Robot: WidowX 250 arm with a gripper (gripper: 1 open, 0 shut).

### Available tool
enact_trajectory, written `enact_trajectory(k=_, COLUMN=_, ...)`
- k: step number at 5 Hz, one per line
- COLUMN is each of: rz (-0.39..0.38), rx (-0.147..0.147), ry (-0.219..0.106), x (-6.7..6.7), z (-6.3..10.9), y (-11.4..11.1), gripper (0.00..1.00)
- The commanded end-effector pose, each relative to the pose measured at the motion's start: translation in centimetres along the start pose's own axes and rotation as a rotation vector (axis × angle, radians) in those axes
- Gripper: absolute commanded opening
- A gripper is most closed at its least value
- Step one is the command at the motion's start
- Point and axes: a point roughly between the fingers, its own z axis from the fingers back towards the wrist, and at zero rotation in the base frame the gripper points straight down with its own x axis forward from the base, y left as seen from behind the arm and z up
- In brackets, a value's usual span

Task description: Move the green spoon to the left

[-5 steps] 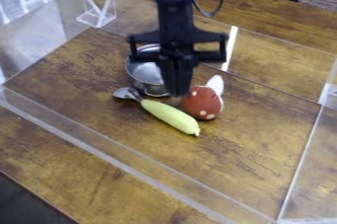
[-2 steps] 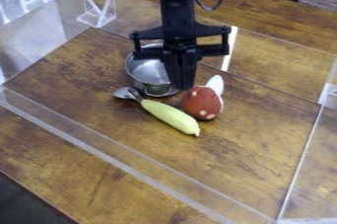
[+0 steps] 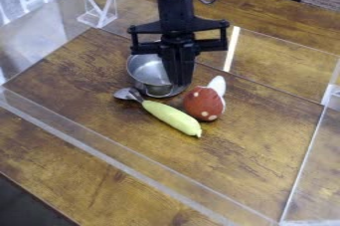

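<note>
The green spoon (image 3: 170,116) lies flat on the wooden table, its yellow-green handle pointing toward the front right. Its silver bowl (image 3: 127,95) rests at the left, just in front of the pot. My gripper (image 3: 176,84) hangs pointing straight down above the right side of the silver pot (image 3: 146,71), behind the spoon and apart from it. The fingers are shut together with nothing between them.
A red-brown and white mushroom toy (image 3: 205,103) stands right of the spoon, close to its handle. Clear acrylic walls (image 3: 93,140) fence the table at the front and right. A clear stand (image 3: 99,11) sits at the back left.
My gripper has risen slightly above the pot, still shut. The spoon, pot and mushroom toy lie where they were.
</note>
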Motion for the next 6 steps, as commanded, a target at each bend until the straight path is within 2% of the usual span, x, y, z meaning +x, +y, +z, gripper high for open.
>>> enact_trajectory(k=1, rz=-0.014, rx=-0.05, ry=-0.092, x=0.2, z=2.1, y=-1.9, gripper=0.0)
enact_trajectory(k=2, rz=0.008, rx=-0.048, ry=-0.095, x=0.3, z=0.2, y=-3.0, gripper=0.0)
enact_trajectory(k=3, rz=-0.062, rx=-0.03, ry=-0.079, x=-0.3, z=-1.1, y=-3.2, gripper=1.0)
enact_trajectory(k=5, rz=-0.073, rx=-0.015, ry=-0.077, x=-0.6, z=-1.0, y=-1.7, gripper=1.0)
enact_trajectory(k=6, rz=-0.009, rx=-0.018, ry=-0.092, x=-1.0, z=-0.9, y=-0.5, gripper=1.0)
